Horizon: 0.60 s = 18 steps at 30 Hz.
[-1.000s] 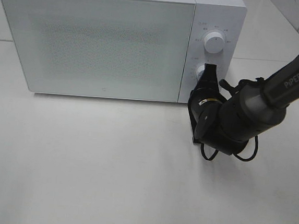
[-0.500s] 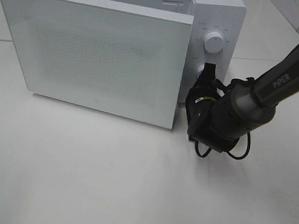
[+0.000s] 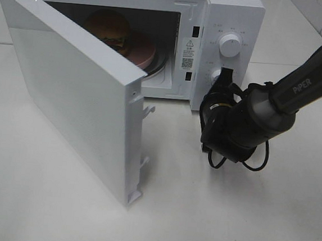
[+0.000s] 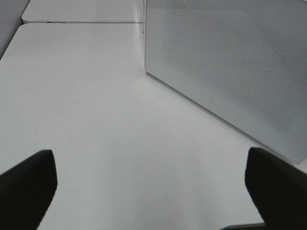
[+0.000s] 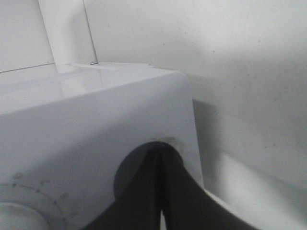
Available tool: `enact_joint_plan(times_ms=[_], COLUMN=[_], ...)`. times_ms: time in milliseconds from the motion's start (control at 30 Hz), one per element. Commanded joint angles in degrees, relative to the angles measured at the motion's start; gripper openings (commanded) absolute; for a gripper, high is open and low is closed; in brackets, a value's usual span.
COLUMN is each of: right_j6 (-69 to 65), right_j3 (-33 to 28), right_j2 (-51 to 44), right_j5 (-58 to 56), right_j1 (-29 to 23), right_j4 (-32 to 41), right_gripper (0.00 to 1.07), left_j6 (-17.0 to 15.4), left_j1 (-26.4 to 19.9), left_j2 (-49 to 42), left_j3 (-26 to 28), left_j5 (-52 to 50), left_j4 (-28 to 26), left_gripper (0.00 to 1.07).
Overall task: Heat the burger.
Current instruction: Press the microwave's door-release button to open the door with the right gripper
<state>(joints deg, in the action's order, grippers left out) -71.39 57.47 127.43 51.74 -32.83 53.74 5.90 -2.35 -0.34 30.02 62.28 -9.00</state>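
Your right hand (image 3: 225, 80), pinched shut, is seemingly pressing the lower knob (image 3: 214, 75); your left hand (image 4: 152, 187) is hanging wide. The burger (image 3: 108, 28) is sitting inside, upper left; the door (image 3: 73, 96) is still swinging open.

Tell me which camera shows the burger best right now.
Exterior high: the burger sits inside the open microwave, visible above the door. Left wrist shows only the door's outside; right wrist only the control panel.

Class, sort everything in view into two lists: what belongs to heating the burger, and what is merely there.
Belongs: burger, pink plate, microwave, its open door, lower control, right pincer.
Merely there: table, left pincer.
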Motion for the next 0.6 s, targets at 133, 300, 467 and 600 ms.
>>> enact_joint_plan(times_ms=[133,300,467,600], right_j6=[-0.06,0.06,1.26,1.38], right_j3=[5.39,5.39,2.98,0.06], right_j2=[-0.80,-1.26,-2.81,-4.24], right_j5=[11.29,10.60,8.94,7.10], right_j1=[2.41,1.43,1.20,1.20], right_j4=[-9.34,-9.22,-7.85,-7.73], right_gripper=[0.00,0.00,0.00,0.00], left_j6=[0.06,0.06,0.06,0.06], left_j1=[0.11,0.11,0.11,0.11], left_j2=[-0.92,-0.92,-0.92,-0.92], left_j3=[-0.17,-0.17,-0.17,-0.17], left_j5=[-0.63,-0.63,-0.63,-0.63], left_j4=[-0.17,-0.17,-0.17,-0.17], left_gripper=[1.00,1.00,1.00,1.00])
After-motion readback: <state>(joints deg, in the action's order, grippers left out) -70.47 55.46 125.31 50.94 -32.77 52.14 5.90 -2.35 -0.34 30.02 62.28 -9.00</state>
